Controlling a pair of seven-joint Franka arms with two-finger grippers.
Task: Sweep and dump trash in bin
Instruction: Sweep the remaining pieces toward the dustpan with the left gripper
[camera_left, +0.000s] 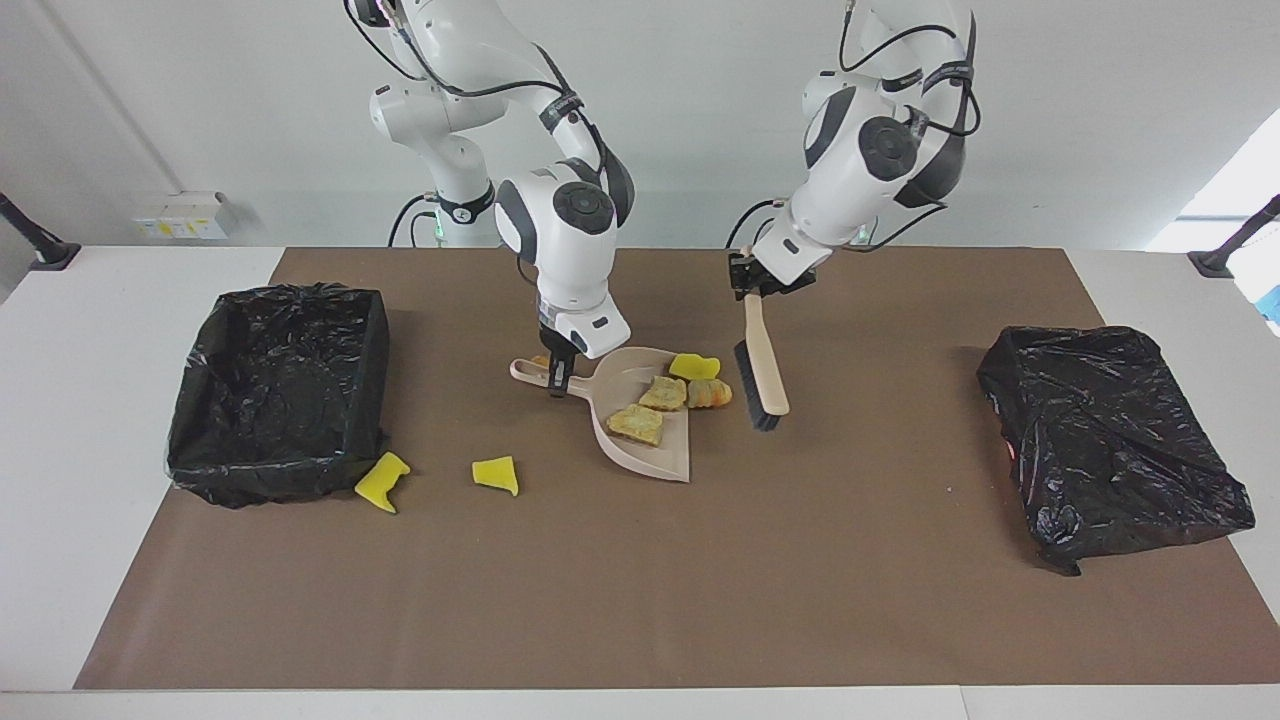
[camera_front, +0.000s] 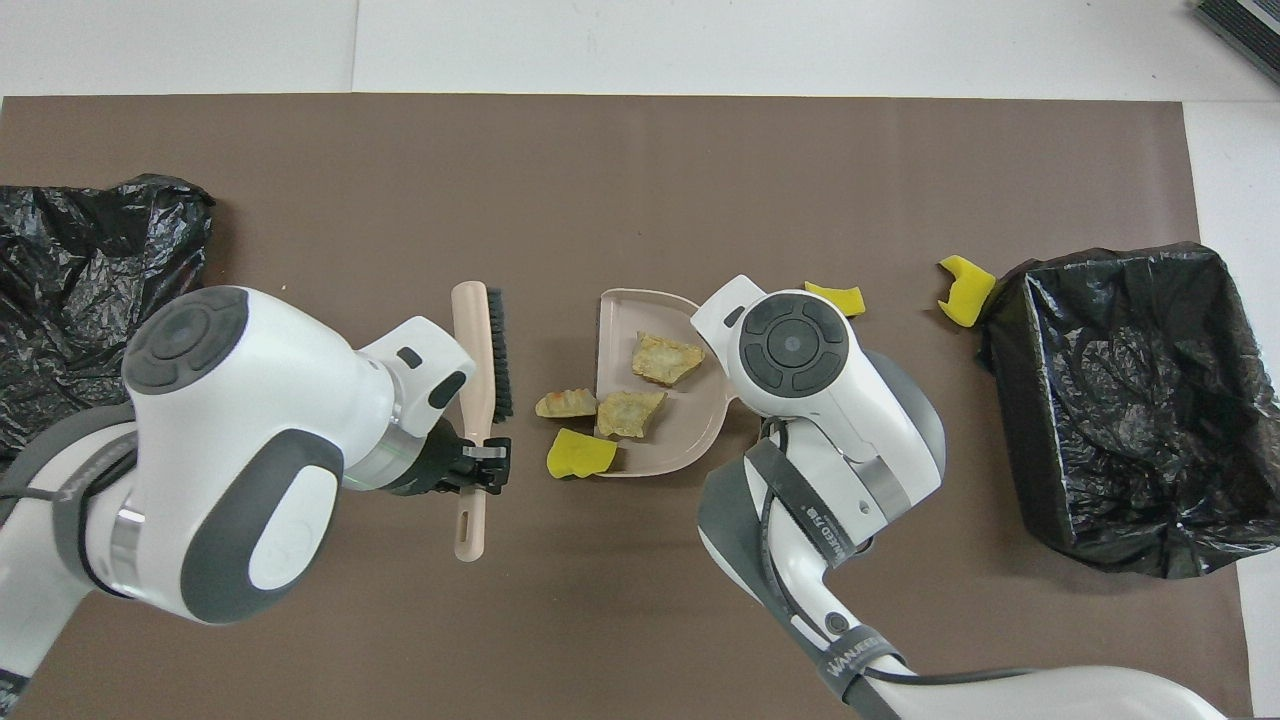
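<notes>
From the facing view, the right gripper (camera_left: 556, 382) is clamped on the handle of the beige dustpan (camera_left: 640, 420), which lies flat on the brown mat (camera_left: 640, 580) in the middle of the table. Two pale tan foam chunks (camera_left: 650, 408) lie inside the pan; a yellow sponge piece (camera_left: 694, 366) and a brown lump (camera_left: 709, 394) sit at its open edge. The left gripper (camera_left: 752, 288) is closed on the handle of the brush (camera_left: 761, 372), which hangs tilted with its dark bristles turned toward the pan and stands apart from the trash. Two more yellow scraps (camera_left: 438, 478) lie on the mat, one touching the open black-lined bin (camera_left: 280, 400) at the right arm's end, the other between that bin and the pan. A crumpled black bag (camera_left: 1110, 440) lies at the left arm's end. The overhead view shows what the first hides: the left gripper (camera_front: 484, 463) pinching the brush (camera_front: 475, 400) partway along its handle, with the handle's end sticking out toward the robots. Here the right arm's wrist covers the dustpan (camera_front: 655, 455) handle, so that grip cannot be seen. The bin (camera_front: 1130, 400) shows its open interior, and a scrap (camera_front: 965, 290) lies at its corner.
</notes>
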